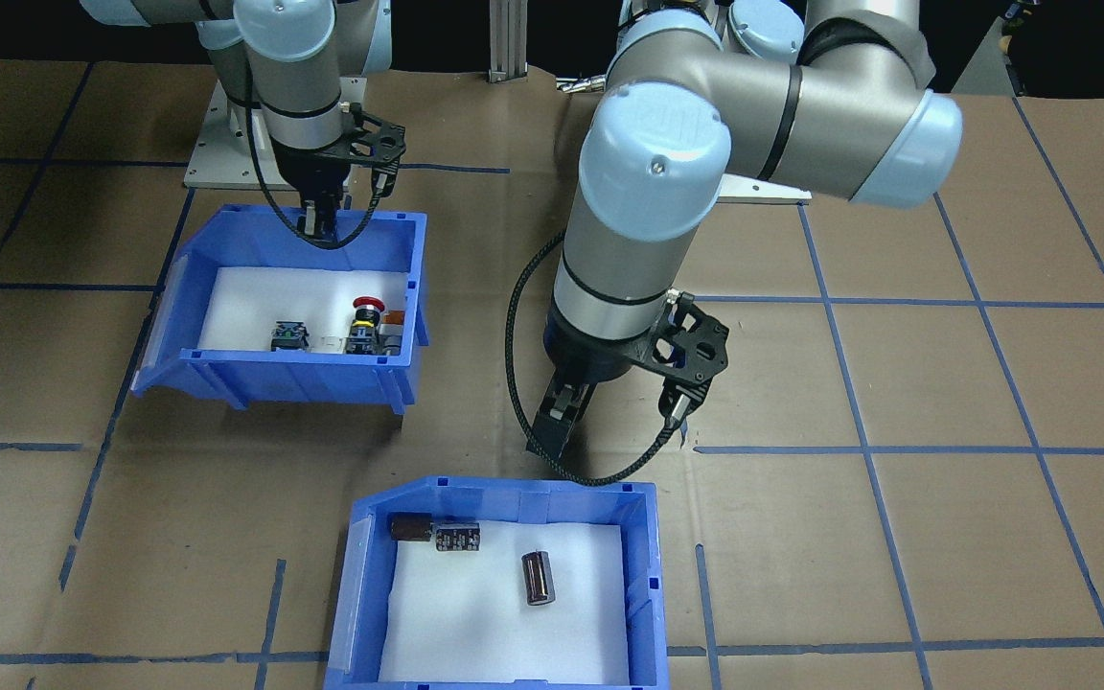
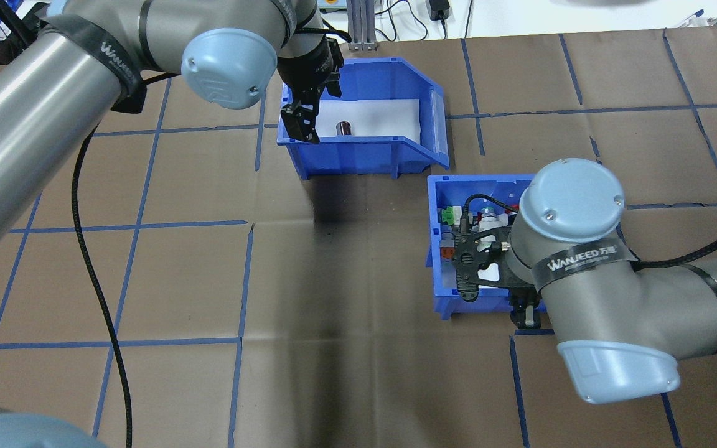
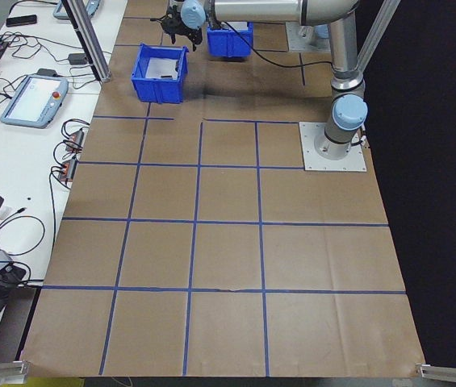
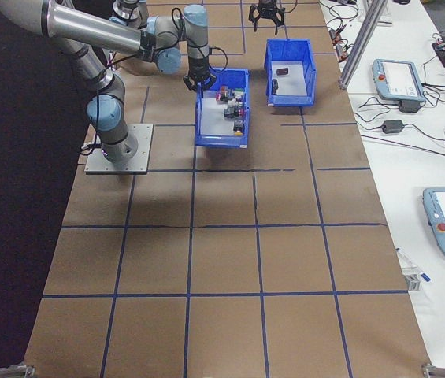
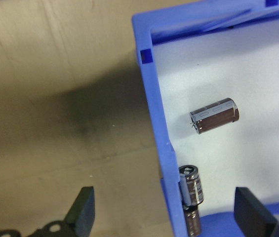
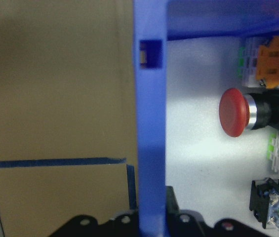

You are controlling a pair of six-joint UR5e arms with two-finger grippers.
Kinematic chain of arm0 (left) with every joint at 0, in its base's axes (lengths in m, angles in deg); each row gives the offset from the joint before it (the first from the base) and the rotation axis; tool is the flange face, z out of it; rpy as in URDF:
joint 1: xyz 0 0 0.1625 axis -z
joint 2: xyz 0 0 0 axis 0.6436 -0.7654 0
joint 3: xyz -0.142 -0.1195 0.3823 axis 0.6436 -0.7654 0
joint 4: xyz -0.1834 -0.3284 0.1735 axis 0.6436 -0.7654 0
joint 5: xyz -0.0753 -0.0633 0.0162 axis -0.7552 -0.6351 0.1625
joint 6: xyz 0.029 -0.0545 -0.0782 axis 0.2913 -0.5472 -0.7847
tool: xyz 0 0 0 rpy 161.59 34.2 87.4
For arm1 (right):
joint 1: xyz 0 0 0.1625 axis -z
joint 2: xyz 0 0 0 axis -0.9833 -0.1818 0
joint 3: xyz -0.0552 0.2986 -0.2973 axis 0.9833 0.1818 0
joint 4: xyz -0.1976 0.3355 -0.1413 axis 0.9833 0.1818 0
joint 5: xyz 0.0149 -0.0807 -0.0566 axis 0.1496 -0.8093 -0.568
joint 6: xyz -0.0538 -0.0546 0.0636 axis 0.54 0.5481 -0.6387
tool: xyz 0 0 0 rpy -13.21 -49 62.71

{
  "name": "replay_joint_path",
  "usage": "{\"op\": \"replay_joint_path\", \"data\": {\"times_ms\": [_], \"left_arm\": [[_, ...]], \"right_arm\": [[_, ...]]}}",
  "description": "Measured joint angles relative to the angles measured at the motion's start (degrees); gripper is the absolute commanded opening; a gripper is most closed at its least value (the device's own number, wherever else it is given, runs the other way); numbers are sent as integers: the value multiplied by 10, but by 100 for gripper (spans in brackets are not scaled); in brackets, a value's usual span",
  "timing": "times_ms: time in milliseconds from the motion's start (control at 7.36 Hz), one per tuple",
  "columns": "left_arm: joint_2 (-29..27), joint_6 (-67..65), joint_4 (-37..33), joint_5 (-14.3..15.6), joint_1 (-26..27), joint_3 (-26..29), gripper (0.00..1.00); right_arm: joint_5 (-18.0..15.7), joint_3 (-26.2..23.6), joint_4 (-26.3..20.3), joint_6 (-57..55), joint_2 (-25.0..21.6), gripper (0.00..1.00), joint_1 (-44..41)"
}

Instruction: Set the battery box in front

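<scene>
The battery box (image 1: 504, 498) (image 2: 365, 155) is a blue bin with white foam, standing on the far side of the table. Inside lie dark brown cylinders (image 1: 538, 578) (image 5: 214, 116). My left gripper (image 1: 554, 426) (image 2: 300, 122) (image 5: 166, 217) hovers open over the box's robot-side corner, its fingers well apart on either side of the wall. The other blue bin (image 1: 303, 379) (image 2: 436, 249) holds push-button switches, one with a red cap (image 6: 234, 112). My right gripper (image 1: 319, 225) (image 2: 525, 317) is shut on that bin's robot-side wall (image 6: 151, 123). A shadow lies beneath this bin.
Brown paper with a blue tape grid (image 2: 246, 224) covers the table. A black cable (image 2: 84, 249) hangs from the left arm. The arms' base plates (image 1: 217, 144) sit at the robot's side. Teach pendants (image 4: 399, 75) and cables lie on the white bench beyond the boxes.
</scene>
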Motion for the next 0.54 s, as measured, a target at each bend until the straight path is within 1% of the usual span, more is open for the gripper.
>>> {"op": "replay_joint_path", "data": {"times_ms": [136,272,408,544], "left_arm": [[33,73,-39,12,-1,-3,99],[66,147,-76,23,-1,-11,99],[105,238,-108,29,-5,-32,99],[149,324,-125,32,-16,-67,99]], "right_arm": [[1,1,17,-45,11,6,-42],[2,5,41,-84,32,6,-77],[1,15,61,-120,60,6,-109],[0,32,69,-146,86,6,-134]]}}
